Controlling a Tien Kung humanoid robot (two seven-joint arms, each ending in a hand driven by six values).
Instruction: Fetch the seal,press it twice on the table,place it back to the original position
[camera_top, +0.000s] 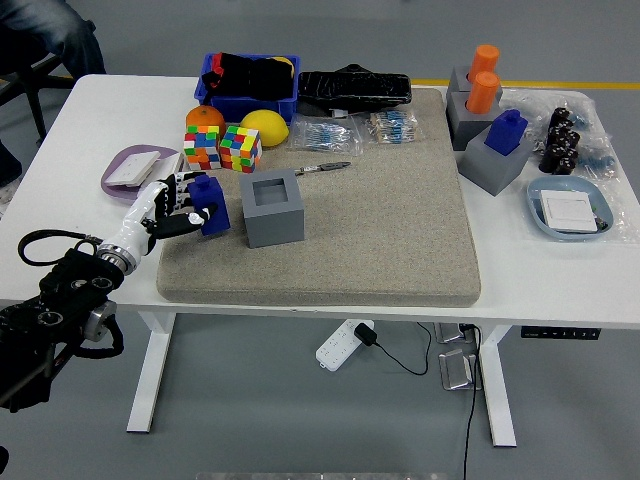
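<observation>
A blue seal (210, 203) is held by my left hand (183, 205) at the left edge of the grey felt mat (380, 230), low over its surface. The white fingers are wrapped round the seal's body. Just to its right stands the open grey cube holder (272, 207), its square hollow showing nothing inside. My left arm comes in from the lower left. The right arm does not appear in the head view.
Behind the hand sit two colour cubes (222, 147), an orange (204, 116), a lemon (265, 128), a pen (322, 168) and a purple dish (133, 168). A blue bin (248, 92) stands at the back. At right: grey holders with orange and blue seals (491, 135), a blue plate (570, 208).
</observation>
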